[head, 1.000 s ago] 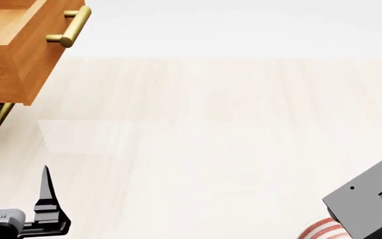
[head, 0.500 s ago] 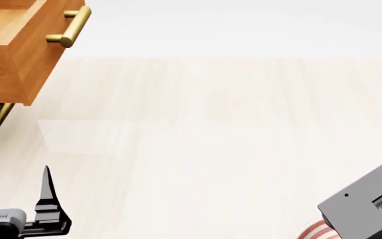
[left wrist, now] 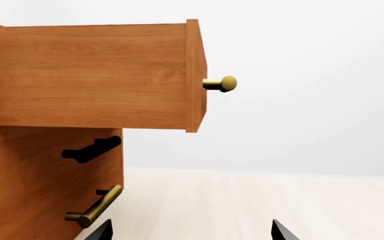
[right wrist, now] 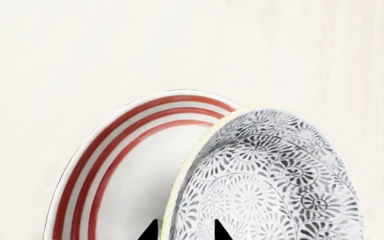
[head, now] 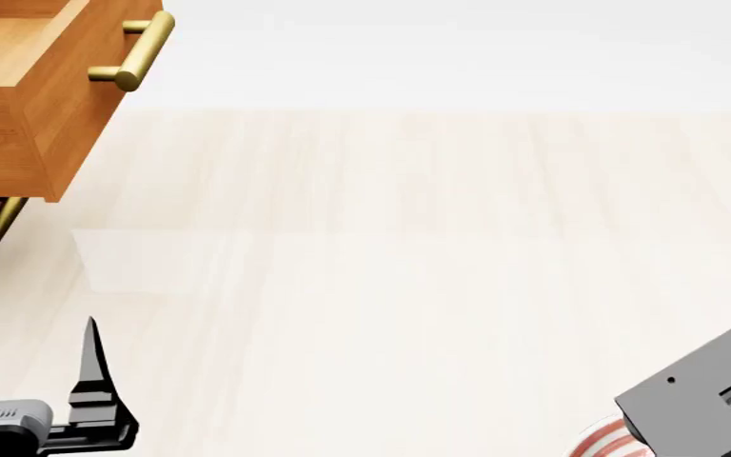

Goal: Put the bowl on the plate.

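You are gripping the bowl [right wrist: 269, 180] by its rim in the right gripper [right wrist: 182, 232], hanging over the plate [right wrist: 112, 165] at five o'clock of the head view; next, lower and release. Left gripper [head: 23, 367] is idling open.

You have bare tabletop [head: 404, 267] ahead; only the open drawer [head: 35, 86] at ten o'clock juts out.

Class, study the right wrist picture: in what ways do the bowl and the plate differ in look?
The bowl carries a dense grey floral pattern all over its inside; the plate is plain white with concentric red rings near its rim. The bowl is deep, the plate flat. The bowl covers part of the plate. Both are round.
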